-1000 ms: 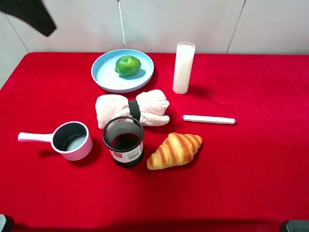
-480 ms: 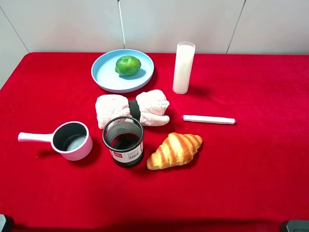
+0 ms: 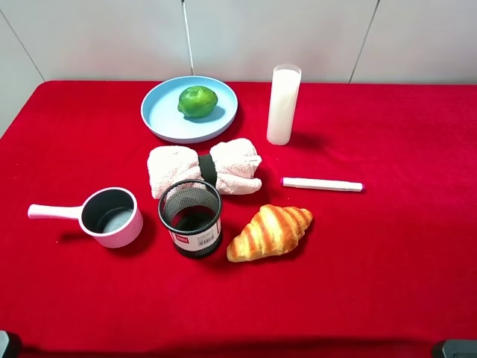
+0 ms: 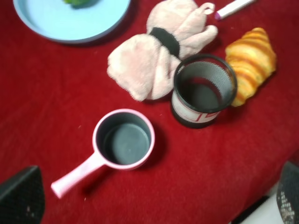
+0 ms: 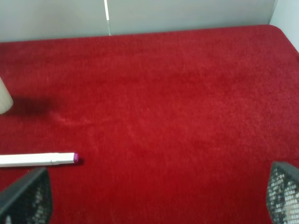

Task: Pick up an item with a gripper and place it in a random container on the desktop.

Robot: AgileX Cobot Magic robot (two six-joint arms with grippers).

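Observation:
The green lime (image 3: 197, 101) lies in the light blue plate (image 3: 160, 115) at the back of the red desktop (image 3: 387, 253). In the left wrist view only an edge of the lime (image 4: 77, 2) and part of the plate (image 4: 56, 23) show. My left gripper (image 4: 154, 200) is open and empty, high above the pink pot, with its fingertips (image 4: 21, 198) at the frame corners. My right gripper (image 5: 154, 196) is open and empty above bare red cloth on the right side. Neither gripper shows in the exterior view.
A pink towel roll (image 3: 203, 170) lies in front of the plate. A black mesh cup (image 3: 190, 216), a pink handled pot (image 3: 110, 216) and a croissant (image 3: 270, 231) stand nearer the front. A white cup (image 3: 283, 104) and a white marker (image 3: 322, 184) are to the right.
A black arm part at the top left of the exterior view one second ago has left the view. The lime and the other things have not moved.

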